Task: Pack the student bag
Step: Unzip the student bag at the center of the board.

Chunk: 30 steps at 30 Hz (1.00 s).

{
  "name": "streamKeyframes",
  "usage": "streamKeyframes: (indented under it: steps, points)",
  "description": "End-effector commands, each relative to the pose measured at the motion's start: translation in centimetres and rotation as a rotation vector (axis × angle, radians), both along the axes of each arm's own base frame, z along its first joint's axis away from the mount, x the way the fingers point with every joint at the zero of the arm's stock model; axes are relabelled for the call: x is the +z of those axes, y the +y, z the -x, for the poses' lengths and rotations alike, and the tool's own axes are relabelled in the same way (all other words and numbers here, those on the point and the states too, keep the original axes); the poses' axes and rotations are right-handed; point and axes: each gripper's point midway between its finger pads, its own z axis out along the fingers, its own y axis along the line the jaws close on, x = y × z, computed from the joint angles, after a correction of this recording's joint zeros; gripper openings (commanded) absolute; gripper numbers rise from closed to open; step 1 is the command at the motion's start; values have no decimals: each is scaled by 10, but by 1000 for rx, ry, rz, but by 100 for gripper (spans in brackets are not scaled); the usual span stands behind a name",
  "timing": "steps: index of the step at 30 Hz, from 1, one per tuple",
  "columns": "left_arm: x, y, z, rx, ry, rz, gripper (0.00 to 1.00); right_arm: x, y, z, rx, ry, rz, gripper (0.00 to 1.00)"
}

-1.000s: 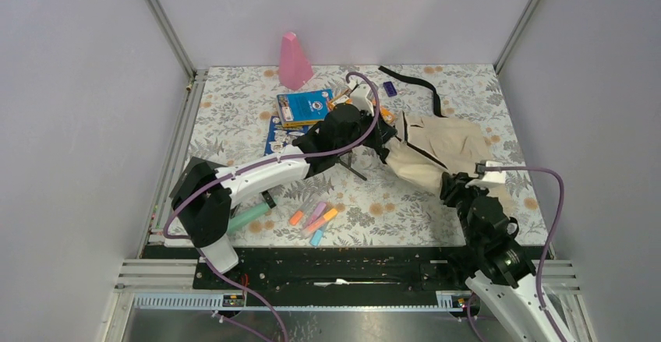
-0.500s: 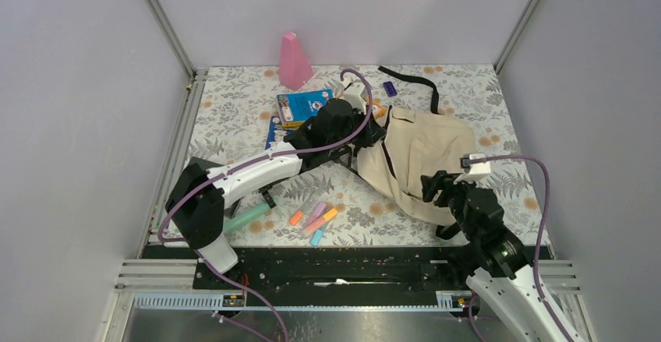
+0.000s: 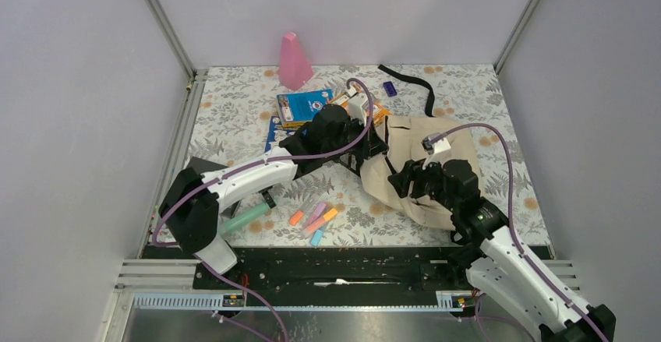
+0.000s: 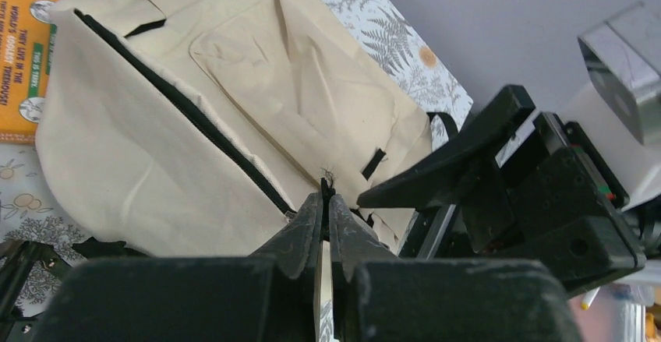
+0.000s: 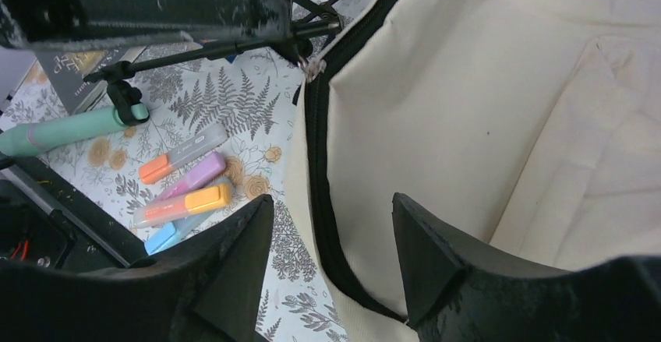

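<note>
The student bag (image 3: 444,151), beige fabric with black zipper trim, lies right of centre on the floral table. My left gripper (image 3: 374,146) is at the bag's left edge. In the left wrist view, the left gripper (image 4: 326,198) is shut on a thin frayed black tab beside the bag's zipper (image 4: 187,112). My right gripper (image 3: 405,180) hovers over the bag's near-left part. In the right wrist view, the right gripper (image 5: 331,206) is open, its fingers either side of the black zipper edge (image 5: 318,163), holding nothing.
Blue books (image 3: 305,107) and an orange book (image 3: 376,110) lie behind the left gripper. A pink cone (image 3: 295,61) stands at the back. Several highlighters (image 3: 316,219) and a thick green cylinder (image 3: 248,217) lie front left. A black strap (image 3: 413,85) and a small purple item (image 3: 390,88) lie at the back.
The right gripper has opened and swung from the bag's right side left over its near-left part. The bag has bunched leftward. The left gripper keeps its hold.
</note>
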Motion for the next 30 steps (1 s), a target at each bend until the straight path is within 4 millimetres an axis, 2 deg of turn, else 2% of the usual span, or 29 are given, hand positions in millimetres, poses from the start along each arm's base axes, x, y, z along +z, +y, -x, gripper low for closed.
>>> streamKeyframes:
  steps: [1, 6, 10, 12, 15, 17, 30]
  points:
    - [53, -3, 20, -117, -138, 128, 0, 33, 18, -8, 85, -83, -26, 63]
    - [53, -1, 27, -147, -158, 134, 0, 23, 22, -11, 105, -64, 8, 55]
    - [52, -2, 31, -168, -156, 143, 0, 17, 25, -13, 115, -40, 26, 44]
    - [52, -2, 30, -167, -155, 144, 0, 15, 27, -14, 117, -32, 34, 32]
    - [53, -1, 28, -152, -156, 143, 0, 14, 25, -14, 110, -31, 38, 8]
    - [53, 1, 24, -122, -158, 138, 0, 12, 24, -12, 109, -33, 39, 0]
    - [51, 5, -16, 34, -112, 149, 0, -6, 16, 8, 134, 11, 58, 0]
